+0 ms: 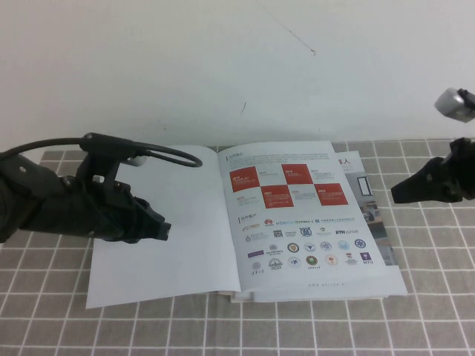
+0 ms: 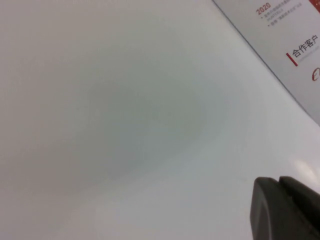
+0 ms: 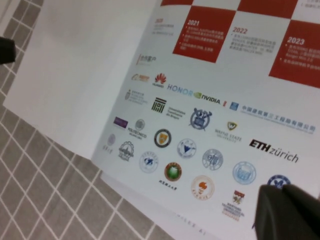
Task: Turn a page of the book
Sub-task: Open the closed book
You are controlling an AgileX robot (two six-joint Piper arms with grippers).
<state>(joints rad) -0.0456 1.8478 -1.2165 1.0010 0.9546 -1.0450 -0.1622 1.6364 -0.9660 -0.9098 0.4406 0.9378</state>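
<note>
Dimly, left pincer [image 1: 162,230], book [image 1: 223,222], right pincer [image 1: 397,191].

Grey checked cloth-covered table [image 1: 44,297] w/ open book [image 1: 245,222] flat on it, centre.

Books: one, the book [image 1: 245,222], lying open on the table [image 1: 59,319], toward its far edge.
Visible open pages: two, the blank white sheet [image 1: 163,230] and the page [image 1: 304,215] printed with red squares and logos.
Red squares on the page: four, in a checker pattern.
Logo rows on the page: about four.
Other printed pieces: one, showing under the book's right edge [image 1: 371,200].
End effectors: two, the left end effector [image 1: 159,230] over the blank sheet, the right end effector [image 1: 397,191] near the table's right edge.
</note>
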